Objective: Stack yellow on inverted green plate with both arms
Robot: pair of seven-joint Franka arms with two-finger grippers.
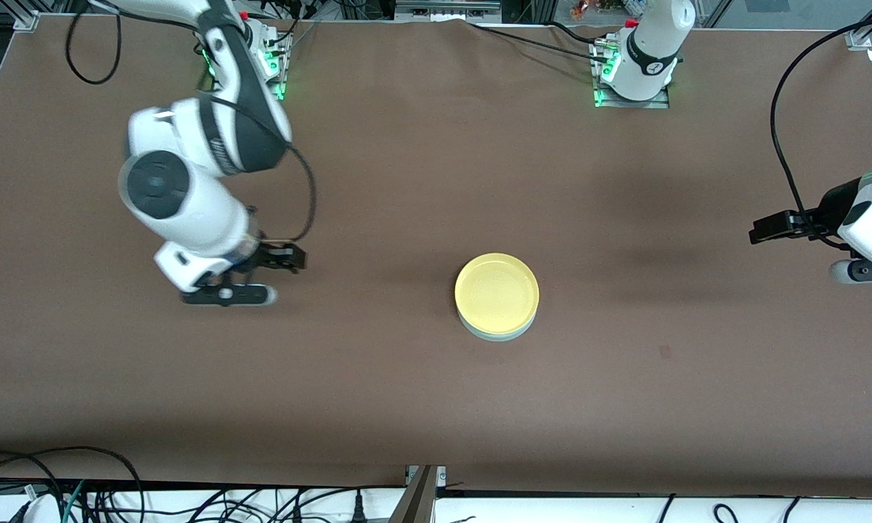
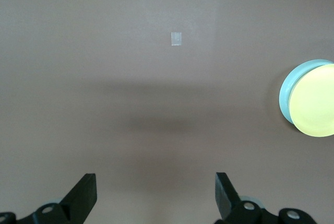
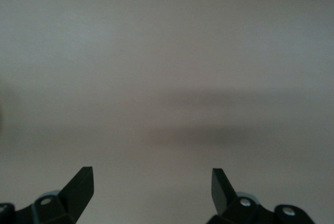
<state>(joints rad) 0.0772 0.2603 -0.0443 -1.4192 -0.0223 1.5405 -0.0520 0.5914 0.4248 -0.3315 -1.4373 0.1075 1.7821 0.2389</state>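
I see the round, shallow, bright yellow plastic plate (image 1: 496, 293) just right of the middle of the front view, resting on the round pale mint-green plate (image 1: 499, 331), of which only a thin crescent shows along the lower edge. The two sit nearly concentric, the yellow one shifted slightly up-frame, which I read as the stack made and the task essentially finished. The brown table (image 1: 436, 407) carries the pair, with neither gripper touching them.

The right gripper (image 1: 226, 293) hangs high over bare table at the left of the front view, well apart from the stack. Its wrist view shows both black fingers (image 3: 78, 187) spread wide with only brown surface between them, so it grips nothing. The left gripper (image 1: 769, 231) sits at the right edge of the front view, also well clear. In its wrist view the fingers (image 2: 83, 192) stand wide apart and empty, and the stacked plates appear at the right edge of that frame. Both arms look pulled back so as not to disturb the stack.

I cannot confirm that the green plate is upside down, since the yellow one covers almost all of it. The left arm is cut off at the right border of the front view. A small pale rectangular patch (image 2: 177, 38) lies on the table in the upper middle of the left wrist view; I cannot tell what it is.
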